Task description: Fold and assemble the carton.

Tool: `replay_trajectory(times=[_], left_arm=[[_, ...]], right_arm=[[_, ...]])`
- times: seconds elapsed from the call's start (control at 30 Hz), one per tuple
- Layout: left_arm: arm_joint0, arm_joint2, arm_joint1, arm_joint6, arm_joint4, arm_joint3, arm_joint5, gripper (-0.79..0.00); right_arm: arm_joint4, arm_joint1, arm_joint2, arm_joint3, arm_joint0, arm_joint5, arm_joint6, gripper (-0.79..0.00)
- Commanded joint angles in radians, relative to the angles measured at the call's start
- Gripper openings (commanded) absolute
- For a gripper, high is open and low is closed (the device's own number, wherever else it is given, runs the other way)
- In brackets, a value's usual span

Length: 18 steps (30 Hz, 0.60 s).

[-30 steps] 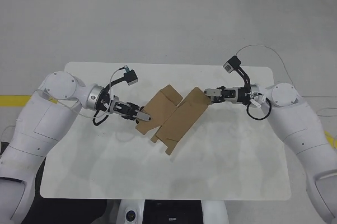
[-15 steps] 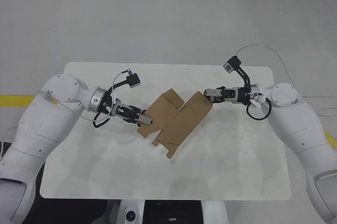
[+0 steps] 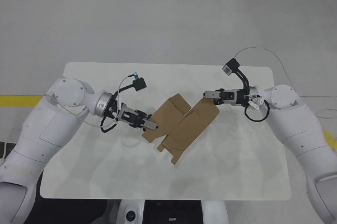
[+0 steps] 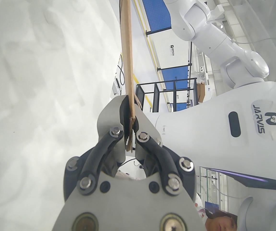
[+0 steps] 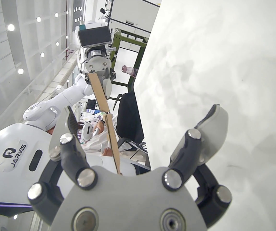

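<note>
White worktop [image 3: 101, 168] spreads under both arms, and the carton [image 3: 182, 120] hangs over its middle as a flat brown blank of two joined panels; it rides well above the surface rather than lying on it. Our left hand [image 3: 150, 121] is clamped on the near-left corner of the shorter panel, the board pinched edge-on between its pads; our right hand [image 3: 206, 95] has its fingers spread wide and grips nothing.

What the coming move turns on, as we judge it: the blank's long axis runs on a diagonal from the side nearest the robot up toward the right arm, so its far corner lies just beside the right hand; from that wrist the board's edge stands between the open fingers, closer to one than the other and touching neither. The right hand is thus the nearer one for taking that end.

Against a second ago, the left arm has pushed inward and the whole blank has shifted toward the right and the near side; the right hand sits much where it was.
</note>
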Motion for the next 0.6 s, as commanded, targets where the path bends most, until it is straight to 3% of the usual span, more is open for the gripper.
replay_trajectory(times=[0.0,0.57], left_arm=[[0.005,-0.007,0.002,0.000,0.007,-0.005,0.003,-0.785],[0.020,-0.025,-0.001,-0.010,0.025,-0.014,0.017,-0.785]], right_arm=[[0.010,0.003,0.010,0.000,-0.009,-0.003,0.026,0.000],[0.039,0.010,0.015,-0.087,-0.054,0.070,0.099,0.000]])
